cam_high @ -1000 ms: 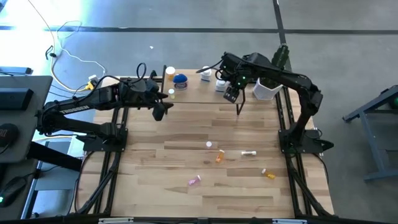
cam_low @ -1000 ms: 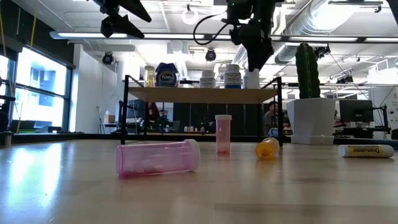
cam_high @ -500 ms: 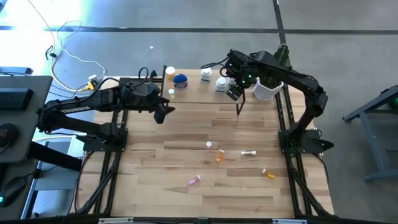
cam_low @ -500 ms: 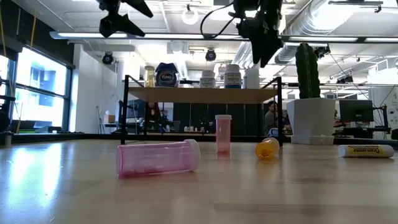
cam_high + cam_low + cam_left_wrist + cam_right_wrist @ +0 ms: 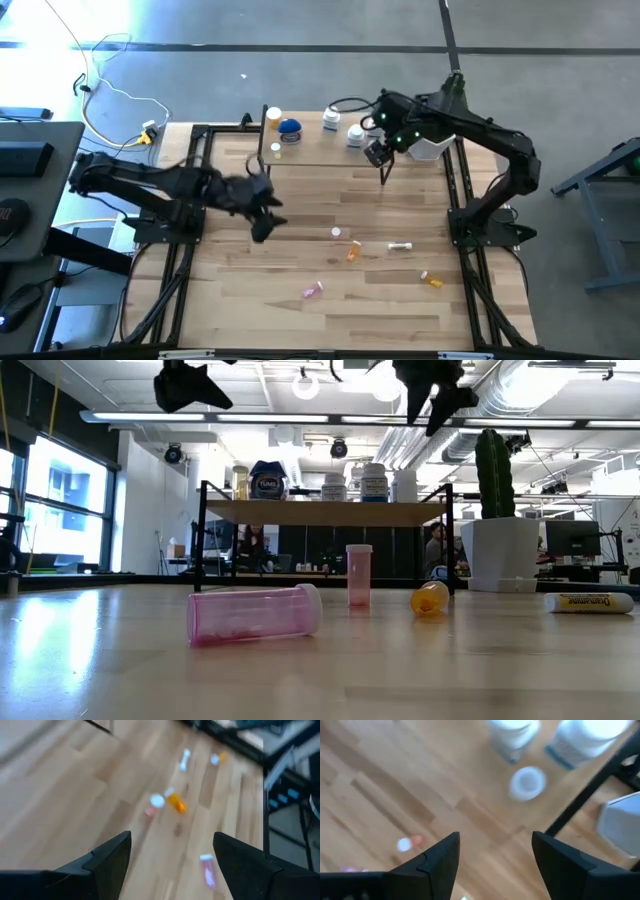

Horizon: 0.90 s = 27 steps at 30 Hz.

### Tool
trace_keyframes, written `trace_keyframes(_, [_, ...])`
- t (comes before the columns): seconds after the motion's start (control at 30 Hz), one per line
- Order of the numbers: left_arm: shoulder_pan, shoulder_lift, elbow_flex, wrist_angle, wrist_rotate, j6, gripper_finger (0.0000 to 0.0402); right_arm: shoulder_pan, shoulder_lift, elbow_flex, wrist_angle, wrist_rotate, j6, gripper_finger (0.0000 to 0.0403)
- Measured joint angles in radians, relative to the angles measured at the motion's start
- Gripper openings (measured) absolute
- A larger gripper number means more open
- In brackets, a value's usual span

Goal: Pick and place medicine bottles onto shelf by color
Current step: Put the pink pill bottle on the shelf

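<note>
Left gripper [image 5: 262, 218] part open, empty, above table centre, likely lining up on loose bottles: orange bottle [image 5: 352, 252], pink bottle [image 5: 314, 290]. Right gripper [image 5: 376, 152] open, empty, by shelf [image 5: 310, 152], beside white bottles [image 5: 354, 134].

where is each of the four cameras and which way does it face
High: above the table, straight down; both arms, shelf.
Low: table-top height, level toward the shelf; lying pink bottle nearest, both grippers overhead.
Left wrist: past the open left gripper onto loose bottles.
Right wrist: past the open right gripper onto white bottles.
High and low share the shelf.
</note>
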Motion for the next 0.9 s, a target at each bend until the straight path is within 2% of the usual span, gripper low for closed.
trace_keyframes(0.4, [-0.209,0.204,0.000,0.089,-0.142,-0.067,0.0271,0.179,0.000,0.000,0.004,0.078,0.159,0.0238])
trace_keyframes(0.6, [-0.275,0.295,-0.001,0.172,-0.221,-0.095,0.0271,0.212,0.000,0.000,0.004,0.115,0.189,0.0238])
trace_keyframes(0.9, [-0.361,0.430,0.000,0.260,-0.285,-0.192,0.0271,0.219,0.000,0.000,0.004,0.146,0.188,0.0238])
